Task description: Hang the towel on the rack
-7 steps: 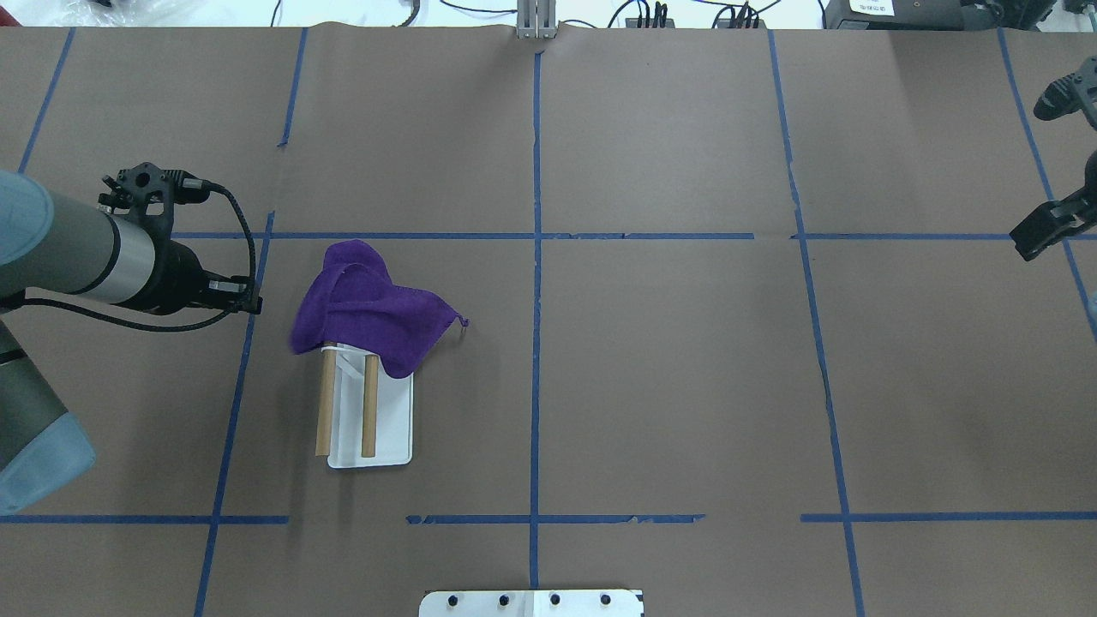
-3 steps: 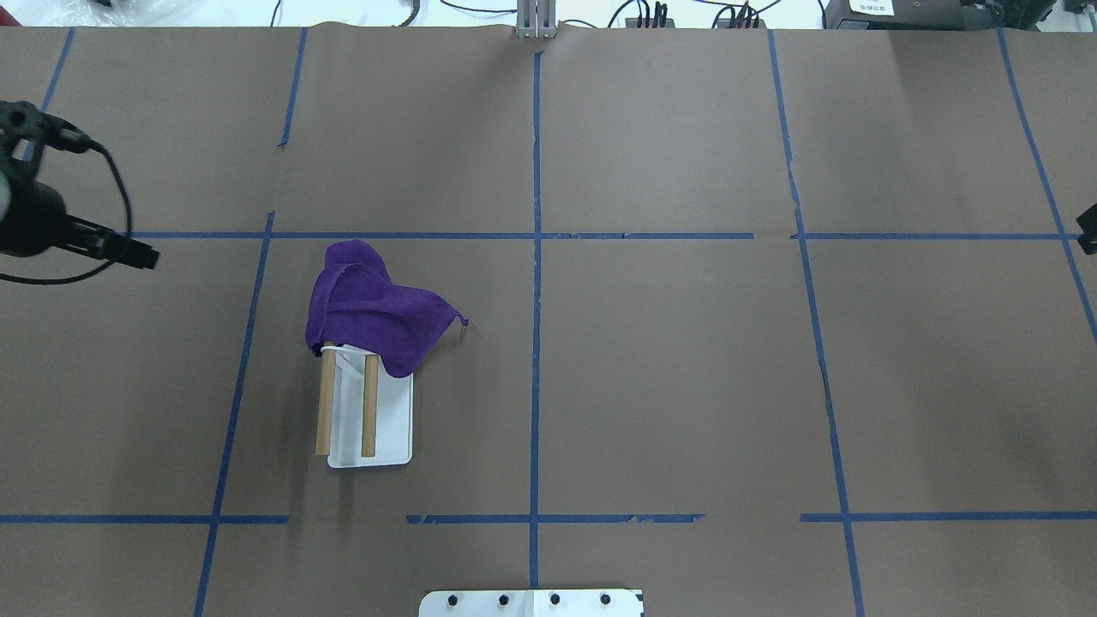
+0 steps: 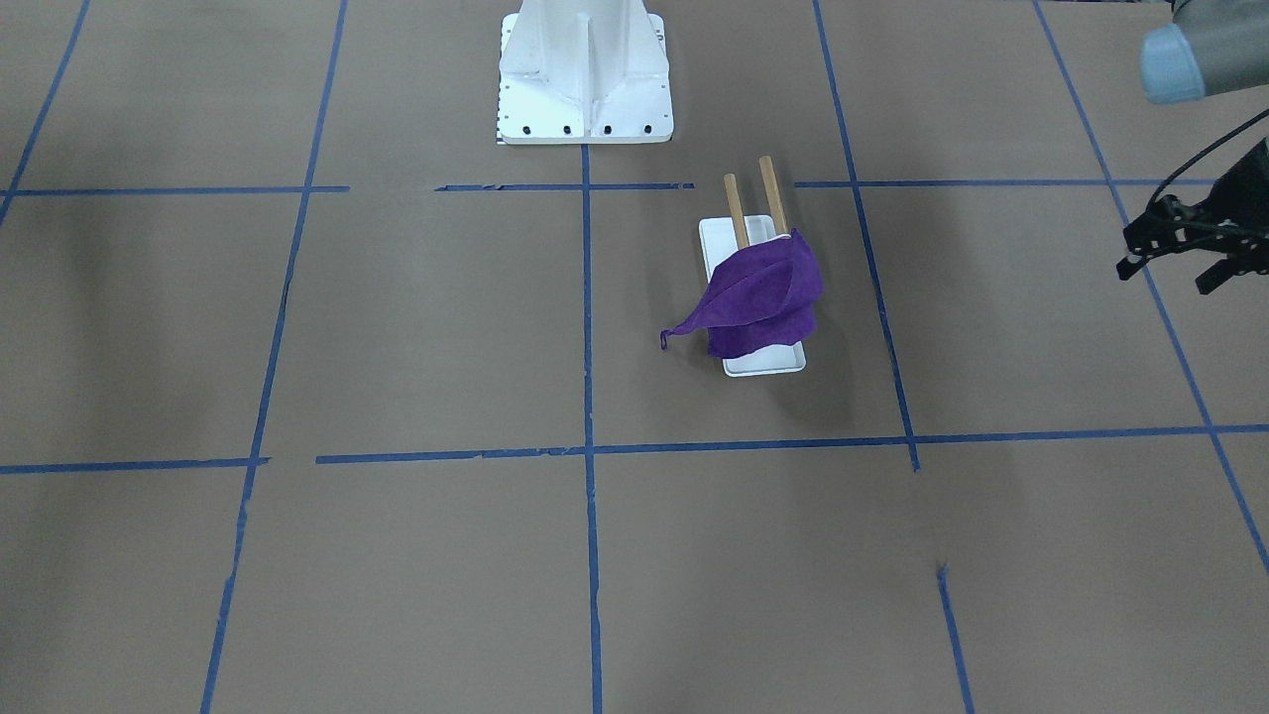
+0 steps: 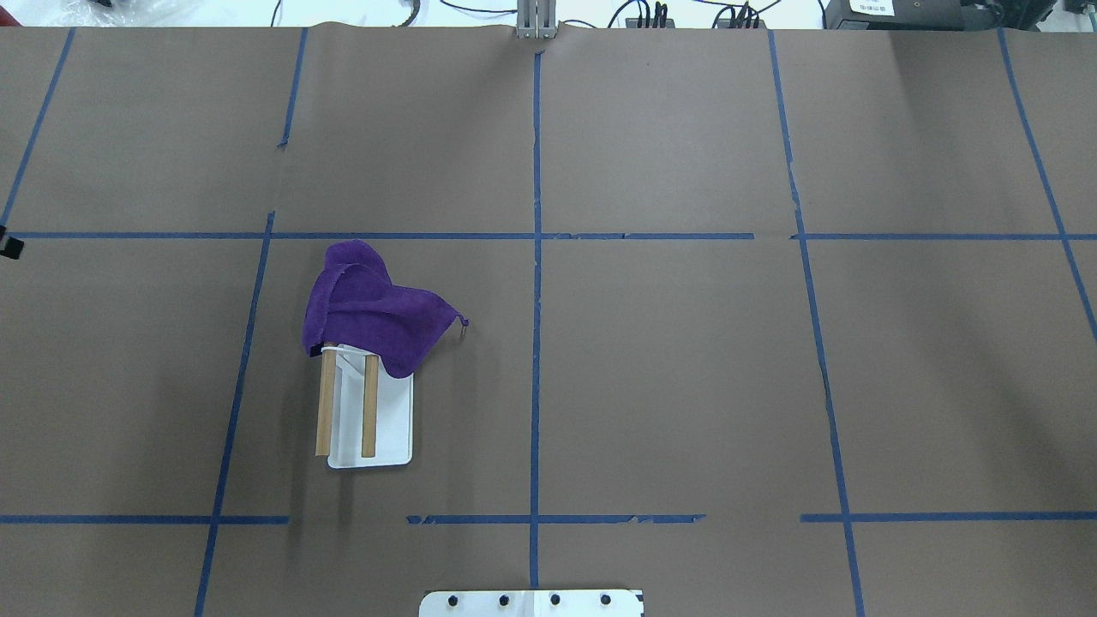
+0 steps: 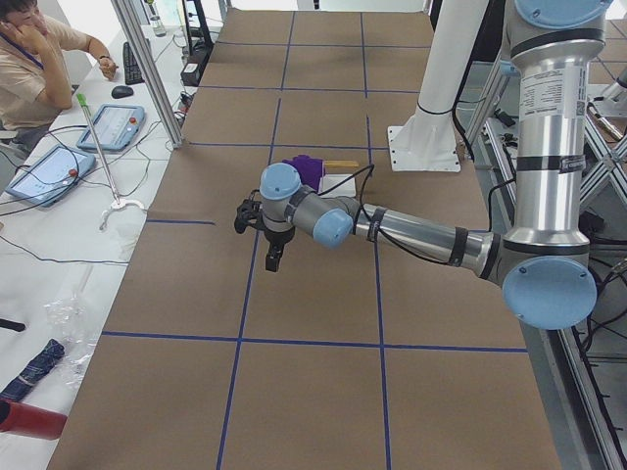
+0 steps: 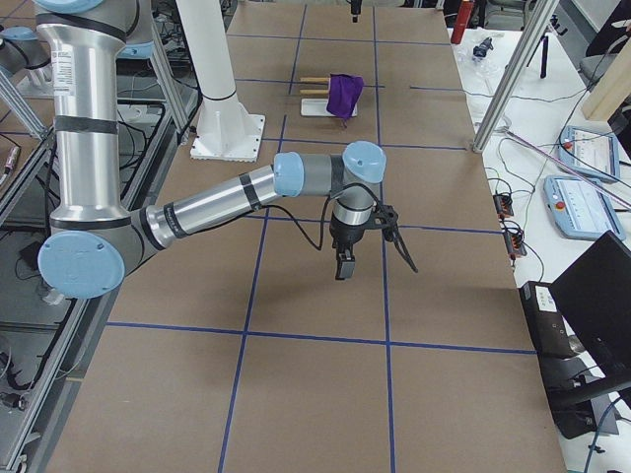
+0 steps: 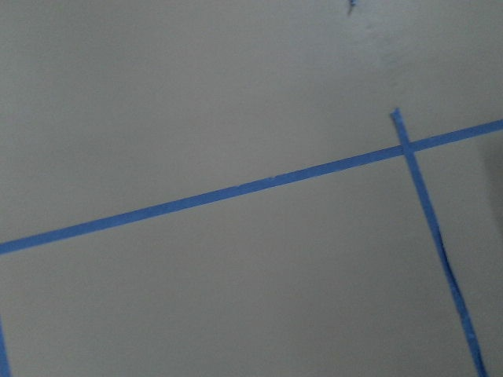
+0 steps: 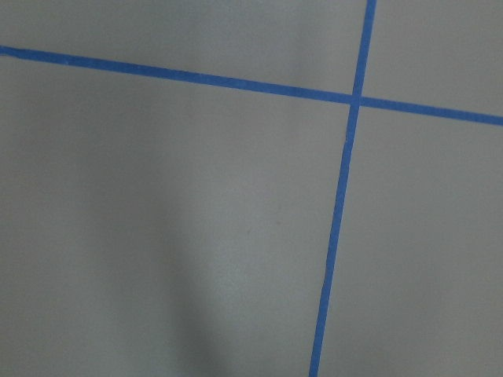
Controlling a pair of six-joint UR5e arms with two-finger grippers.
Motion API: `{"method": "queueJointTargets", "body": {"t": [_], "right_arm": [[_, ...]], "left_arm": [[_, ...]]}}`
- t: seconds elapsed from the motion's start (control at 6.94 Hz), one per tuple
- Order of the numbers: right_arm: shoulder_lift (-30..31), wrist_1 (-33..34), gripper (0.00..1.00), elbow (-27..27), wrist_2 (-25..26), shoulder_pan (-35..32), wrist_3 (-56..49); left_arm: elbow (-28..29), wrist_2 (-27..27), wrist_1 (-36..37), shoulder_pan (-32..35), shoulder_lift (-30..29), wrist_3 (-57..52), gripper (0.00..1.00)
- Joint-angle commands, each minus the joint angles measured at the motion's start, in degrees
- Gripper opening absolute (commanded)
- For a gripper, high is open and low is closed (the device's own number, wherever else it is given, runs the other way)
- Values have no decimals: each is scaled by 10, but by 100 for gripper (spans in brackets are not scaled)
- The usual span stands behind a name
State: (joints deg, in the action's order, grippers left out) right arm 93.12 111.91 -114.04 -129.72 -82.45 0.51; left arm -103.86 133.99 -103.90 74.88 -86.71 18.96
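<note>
The purple towel lies draped over the far ends of the rack's two wooden rods, bunched rather than spread. Its loop corner sticks out to the right. The rack's white base sits left of the centre line. Towel and rack also show in the front view. My left gripper hangs over bare table well left of the rack; it shows at the right edge of the front view. My right gripper hangs far off to the right. I cannot tell whether either is open or shut.
The large white bolted pedestal stands at the robot's side of the table. Blue tape lines grid the brown table cover. Both wrist views show only table cover and tape. Operators' desks with tablets lie beyond the far edge.
Both arms have pulled outward and left the overhead view, the left arm to the left, the right arm to the right. The towel stays draped on the rods; its left edge settled slightly.
</note>
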Motion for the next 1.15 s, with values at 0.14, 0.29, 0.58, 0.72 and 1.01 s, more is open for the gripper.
{"method": "queueJointTargets", "body": {"t": [0.14, 0.29, 0.58, 0.72, 1.01], "right_arm": [[90, -167, 100, 86, -51, -56, -6], [94, -233, 100, 137, -54, -62, -3], [89, -267, 100, 132, -51, -63, 62], [87, -265, 100, 114, -41, -63, 77], [93, -260, 100, 96, 15, -61, 73]], "left_arm": [[57, 6, 90, 115, 7, -215, 100], [62, 6, 102, 127, 29, -221, 100], [60, 6, 161, 131, 37, -219, 100], [53, 6, 184, 134, 38, -219, 100], [44, 5, 184, 134, 37, -217, 100]]}}
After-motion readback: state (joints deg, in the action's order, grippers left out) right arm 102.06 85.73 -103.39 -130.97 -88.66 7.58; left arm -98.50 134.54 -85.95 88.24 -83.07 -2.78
